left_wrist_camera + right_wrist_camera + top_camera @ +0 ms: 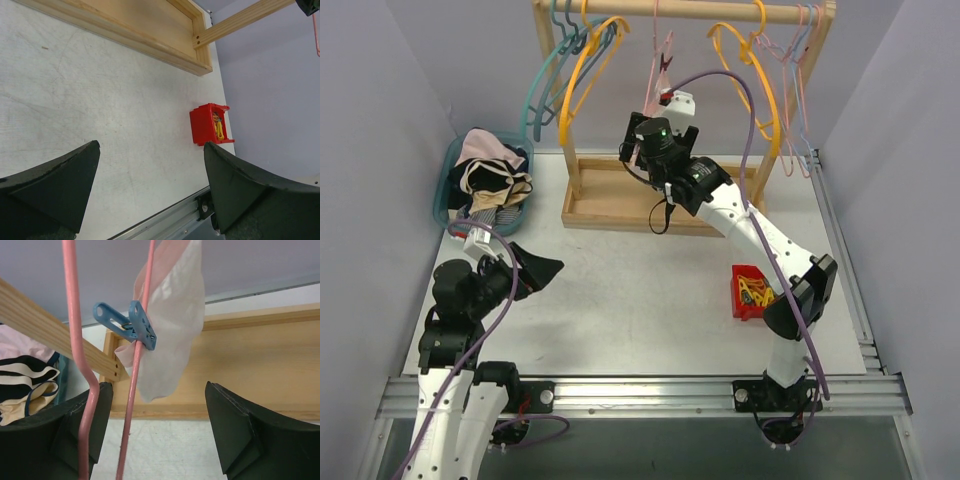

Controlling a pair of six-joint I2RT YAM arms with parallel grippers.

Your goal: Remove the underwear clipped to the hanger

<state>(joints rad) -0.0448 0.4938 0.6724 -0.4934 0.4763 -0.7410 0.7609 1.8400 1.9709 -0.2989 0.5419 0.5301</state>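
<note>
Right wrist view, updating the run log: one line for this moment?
right gripper: jaws open at pink hanger | pale underwear: clipped on | left gripper: jaws open, over table

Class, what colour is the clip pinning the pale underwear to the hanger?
The clip is blue; right wrist view.

Light: bright, even, diffuse
Shadows: soft, faint
Focus: top view sharp; wrist views softer up close
Distortion: mild wide-angle

The underwear is pale pink-white, its clip blue, the hanger pink.
</note>
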